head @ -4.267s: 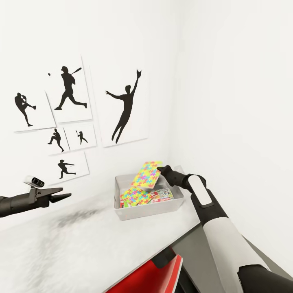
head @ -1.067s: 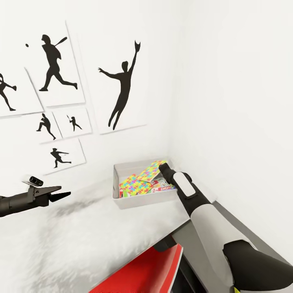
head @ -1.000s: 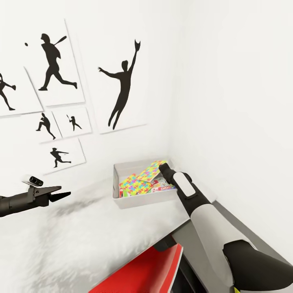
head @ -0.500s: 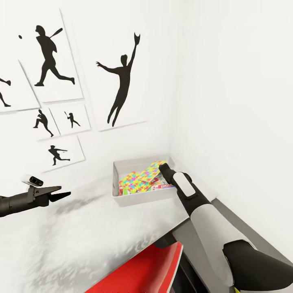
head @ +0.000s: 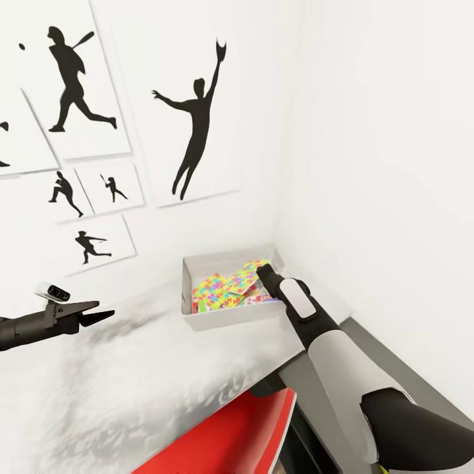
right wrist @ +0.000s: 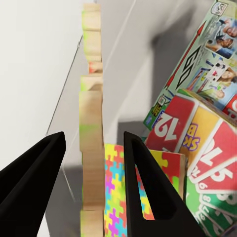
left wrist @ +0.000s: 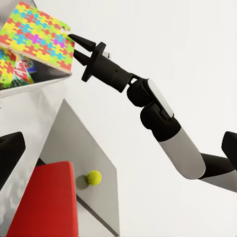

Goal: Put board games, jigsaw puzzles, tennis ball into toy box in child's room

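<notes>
The toy box (head: 227, 317) is sitting on the pale table (head: 131, 375), pushed into the corner of the child's room where the two white walls meet. Black baseball-player pictures (head: 194, 131) are hanging on the wall behind it.

The right gripper (head: 263, 271) is reaching over the near right side of the toy box. In the right wrist view its two black fingers (right wrist: 143, 187) are standing apart, one on each side of a jigsaw puzzle box (right wrist: 92, 133) seen edge-on. The fingers are not pressing on it, so the gripper is part open and not squeezing anything.

That jigsaw puzzle box is leaning up at a tilt (left wrist: 37, 37), with its long side pointing along the gripper and its top corner sticking up over the toy box. A second jigsaw puzzle box (head: 214, 293) is lying flatter in the toy box. The red, yellow and green SKIP BO box (right wrist: 197, 148) is lying beside it.

The left gripper (head: 105, 315) is hanging in the air over the table, well away from the toy box. Its tips are wide apart and it is holding nothing.

A yellow tennis ball (left wrist: 94, 177) is sitting on the lower dark grey part (left wrist: 98, 163) of the table, beside a red thing (head: 230, 438).
</notes>
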{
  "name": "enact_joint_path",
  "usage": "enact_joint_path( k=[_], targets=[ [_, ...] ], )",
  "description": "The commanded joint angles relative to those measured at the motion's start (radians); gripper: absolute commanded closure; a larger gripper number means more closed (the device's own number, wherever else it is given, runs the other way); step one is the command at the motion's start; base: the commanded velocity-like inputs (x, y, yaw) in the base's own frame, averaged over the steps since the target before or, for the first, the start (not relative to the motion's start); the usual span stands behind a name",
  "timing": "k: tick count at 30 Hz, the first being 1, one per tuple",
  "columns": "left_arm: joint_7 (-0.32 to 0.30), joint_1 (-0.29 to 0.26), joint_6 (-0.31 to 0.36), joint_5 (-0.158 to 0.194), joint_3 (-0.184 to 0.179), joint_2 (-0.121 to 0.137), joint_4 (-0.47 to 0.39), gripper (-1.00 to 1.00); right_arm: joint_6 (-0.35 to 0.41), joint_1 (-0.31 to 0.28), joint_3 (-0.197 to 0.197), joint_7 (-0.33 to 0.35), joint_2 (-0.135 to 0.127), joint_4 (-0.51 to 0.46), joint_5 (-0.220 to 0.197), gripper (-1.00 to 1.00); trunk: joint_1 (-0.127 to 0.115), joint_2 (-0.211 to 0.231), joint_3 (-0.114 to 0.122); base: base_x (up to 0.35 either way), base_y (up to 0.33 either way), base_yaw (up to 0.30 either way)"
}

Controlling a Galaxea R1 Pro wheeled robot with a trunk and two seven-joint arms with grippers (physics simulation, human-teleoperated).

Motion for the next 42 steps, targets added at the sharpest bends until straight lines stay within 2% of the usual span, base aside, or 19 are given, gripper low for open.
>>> enact_joint_path(
  k=[1, 25, 32, 42],
  targets=[
    [-0.004, -0.001, 0.011, 0.000, -0.001, 0.000, 0.000, -1.00, 0.003, -0.001, 0.001, -0.006, 0.000, -0.002, -0.003, 1.00, 0.001, -0.002, -0.004, 0.000, 0.000, 0.000],
    [-0.004, -0.001, 0.011, 0.000, -0.001, 0.000, 0.000, -1.00, 0.025, -0.003, 0.000, -0.011, 0.000, -0.003, -0.001, 1.00, 0.001, -0.002, -0.042, 0.000, 0.000, 0.024],
    [-0.004, -0.001, 0.011, 0.000, -0.001, 0.000, 0.000, -1.00, 0.084, -0.008, 0.001, 0.000, 0.000, -0.014, 0.005, 1.00, 0.001, -0.002, -0.044, 0.000, 0.000, 0.018],
    [-0.004, -0.001, 0.011, 0.000, -0.001, 0.000, 0.000, -1.00, 0.093, -0.013, 0.000, 0.001, 0.000, -0.016, 0.006, 1.00, 0.001, -0.002, -0.044, 0.000, 0.000, 0.001]
  ],
)
